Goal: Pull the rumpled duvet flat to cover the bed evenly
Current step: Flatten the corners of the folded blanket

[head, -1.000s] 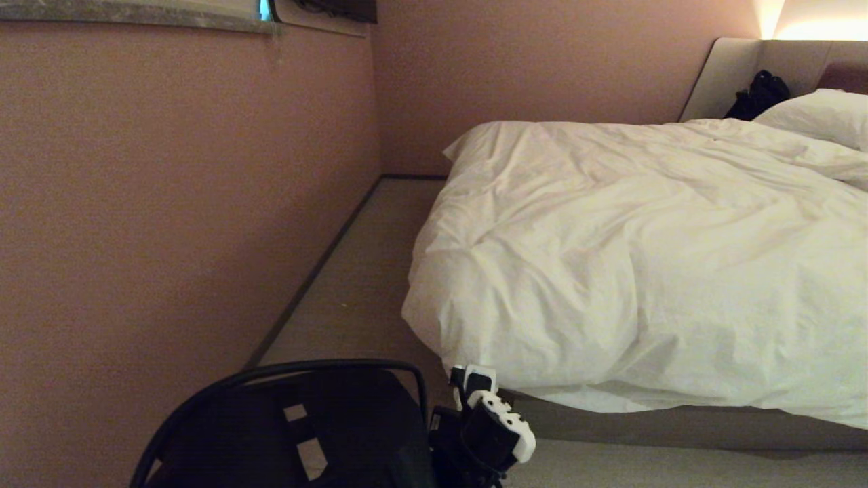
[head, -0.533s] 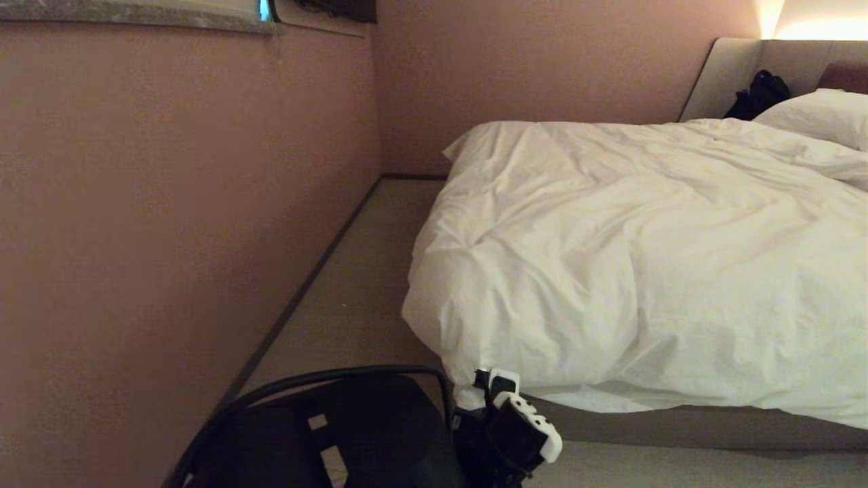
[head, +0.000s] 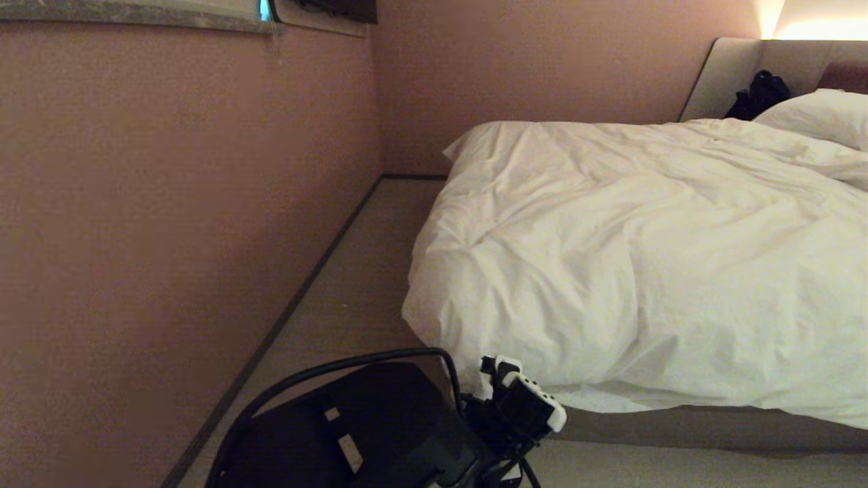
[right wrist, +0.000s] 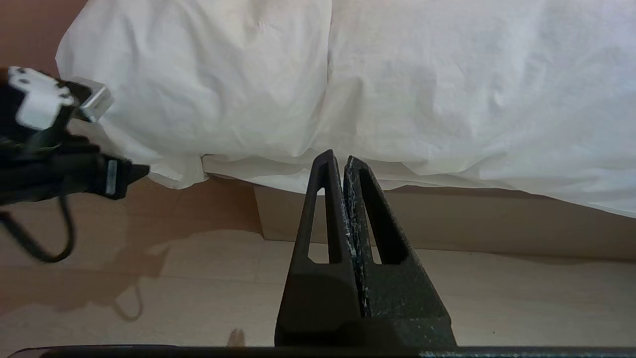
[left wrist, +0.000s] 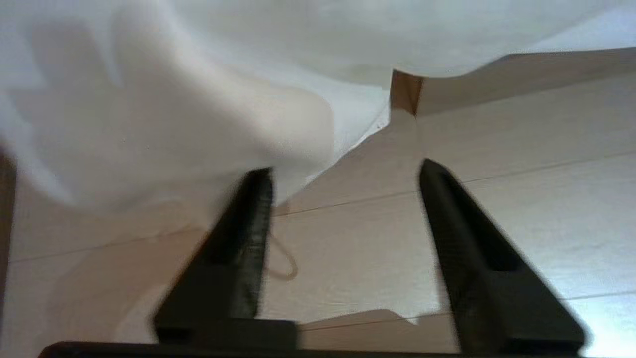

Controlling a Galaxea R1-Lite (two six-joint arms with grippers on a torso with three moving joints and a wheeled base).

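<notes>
The white duvet (head: 637,257) lies wrinkled over the bed, and its corner hangs down past the grey-beige base (head: 678,427) at the foot. My left gripper (head: 495,379) is low, right at that hanging corner. In the left wrist view the left gripper (left wrist: 345,171) is open, with only floor between the fingers. The duvet's (left wrist: 174,99) drooping edge is at one fingertip (left wrist: 258,181); I cannot tell whether they touch. My right gripper (right wrist: 338,158) is shut and empty, held off the floor in front of the duvet's (right wrist: 397,89) hanging side.
A pink wall (head: 169,237) runs close along the left, leaving a narrow strip of floor (head: 352,285) beside the bed. A pillow (head: 820,115) and a black item (head: 759,95) lie by the headboard (head: 732,68). The base's corner (left wrist: 405,94) shows under the duvet.
My left arm has shifted right and a little up, bringing its gripper in against the duvet's hanging corner. The duvet itself lies as before.
</notes>
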